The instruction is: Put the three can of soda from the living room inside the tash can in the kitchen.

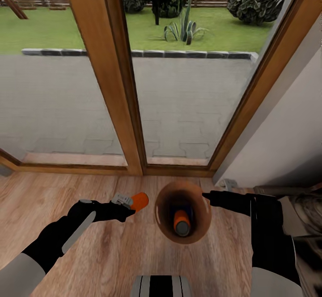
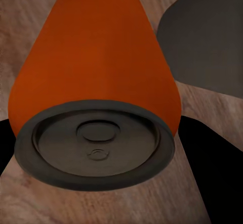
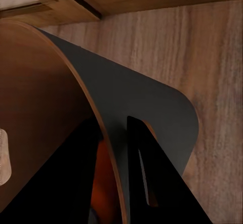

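Note:
The tash can (image 1: 166, 198), brown inside, stands on the wood floor just before the glass doors. One orange can of soda (image 1: 182, 223) lies inside it, with a bit of blue (image 1: 172, 212) beside that can. My left gripper (image 1: 129, 203) is shut on another orange can of soda (image 1: 140, 201), held on its side just left of the bin's rim. The left wrist view looks at that can's (image 2: 96, 67) dark grey end, with the bin's grey outside (image 2: 212, 32) past it. My right gripper (image 1: 205, 195) is shut on the bin's right rim, its fingers (image 3: 139, 148) astride the wall (image 3: 152, 107).
Wood-framed glass doors (image 1: 129, 122) stand straight ahead, with a paved terrace and lawn outside. A white wall (image 1: 286, 131) runs along the right, and dark furniture (image 1: 308, 216) sits at the right edge. My own base (image 1: 161, 286) shows at the bottom.

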Controlling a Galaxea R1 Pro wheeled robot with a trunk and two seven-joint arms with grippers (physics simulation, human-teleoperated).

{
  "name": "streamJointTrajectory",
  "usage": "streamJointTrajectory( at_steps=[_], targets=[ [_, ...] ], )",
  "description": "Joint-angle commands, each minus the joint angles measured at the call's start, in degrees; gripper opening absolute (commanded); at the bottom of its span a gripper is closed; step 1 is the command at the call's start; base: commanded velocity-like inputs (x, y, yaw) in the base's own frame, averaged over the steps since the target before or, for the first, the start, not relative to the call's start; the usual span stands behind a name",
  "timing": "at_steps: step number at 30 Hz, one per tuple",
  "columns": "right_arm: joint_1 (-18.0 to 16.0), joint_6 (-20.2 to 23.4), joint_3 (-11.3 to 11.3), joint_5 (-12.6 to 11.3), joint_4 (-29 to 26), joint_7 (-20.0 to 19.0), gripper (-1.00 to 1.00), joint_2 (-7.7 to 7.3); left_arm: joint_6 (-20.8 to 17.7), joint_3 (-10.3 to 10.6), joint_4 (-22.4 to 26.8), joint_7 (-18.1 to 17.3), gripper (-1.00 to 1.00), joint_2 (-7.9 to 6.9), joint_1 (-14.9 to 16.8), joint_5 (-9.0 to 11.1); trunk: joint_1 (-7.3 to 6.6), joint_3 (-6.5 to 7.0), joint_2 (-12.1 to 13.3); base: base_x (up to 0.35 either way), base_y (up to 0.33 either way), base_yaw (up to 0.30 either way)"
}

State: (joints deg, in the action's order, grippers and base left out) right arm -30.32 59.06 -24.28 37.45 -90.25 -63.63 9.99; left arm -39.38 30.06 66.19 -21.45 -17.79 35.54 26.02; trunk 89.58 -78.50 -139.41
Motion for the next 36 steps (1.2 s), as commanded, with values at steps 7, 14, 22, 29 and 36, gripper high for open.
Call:
streamJointTrajectory(
  at_steps=[7,14,22,29,36],
  targets=[
    [0.0,0.9,0.0,-1.2,0.0,-0.1,-1.0,0.01,0.0,0.0,0.0,0.0,-1.0,0.03,0.0,0.0,0.0,0.65,0.0,0.0,0.0,0.0],
    [0.0,0.9,0.0,-1.3,0.0,-0.2,-1.0,0.01,0.0,0.0,0.0,0.0,-1.0,0.04,0.0,0.0,0.0,1.31,0.0,0.0,0.0,0.0],
    [0.0,0.9,0.0,-2.9,0.0,-0.1,-1.0,-0.17,0.0,0.0,0.1,0.0,-1.0,0.04,0.0,0.0,0.0,2.05,0.0,0.0,0.0,0.0],
    [0.0,0.9,0.0,-2.9,0.0,-0.1,-1.0,-0.23,0.0,0.0,0.2,0.0,-1.0,0.12,0.0,0.0,0.0,2.71,0.0,0.0,0.0,0.0],
    [0.0,0.9,0.0,-2.9,0.0,-0.1,-1.0,-0.23,0.0,0.0,0.2,0.0,-1.0,0.13,0.0,0.0,0.0,3.36,0.0,0.0,0.0,0.0]
  ],
)
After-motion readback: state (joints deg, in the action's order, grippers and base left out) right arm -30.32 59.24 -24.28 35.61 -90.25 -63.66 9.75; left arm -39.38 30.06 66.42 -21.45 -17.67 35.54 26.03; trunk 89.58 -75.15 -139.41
